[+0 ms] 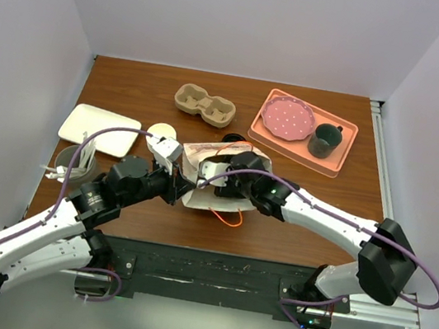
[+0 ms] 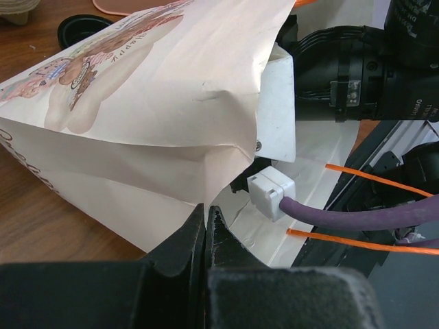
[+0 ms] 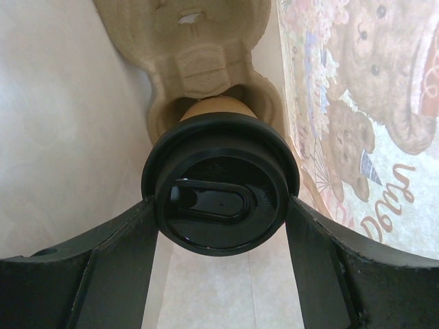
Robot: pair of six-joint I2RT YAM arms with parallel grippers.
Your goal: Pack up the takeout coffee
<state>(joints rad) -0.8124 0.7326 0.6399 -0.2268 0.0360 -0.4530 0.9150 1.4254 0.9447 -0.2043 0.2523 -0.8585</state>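
Observation:
A white paper bag [image 1: 202, 198] with teddy-bear print stands upright mid-table, mouth up. My left gripper [image 1: 177, 177] is shut on the bag's left mouth edge [image 2: 203, 205], with the paper pinched between the jaws. My right gripper [image 3: 221, 203] reaches inside the bag; in the top view the bag hides its fingers. Its fingers [image 3: 123, 247] press both sides of the black lid of the takeout coffee [image 3: 219, 185]. The tan cup body sits in a pocket of a brown pulp carrier [image 3: 185, 41] inside the bag.
Another pulp carrier [image 1: 204, 104] lies at the back. A pink tray [image 1: 337, 162] back right holds a dotted plate [image 1: 288, 118] and a dark mug [image 1: 324, 139]. A white square plate [image 1: 98, 129] and a grey holder [image 1: 74, 165] are on the left. A round cream disc lies near the bag.

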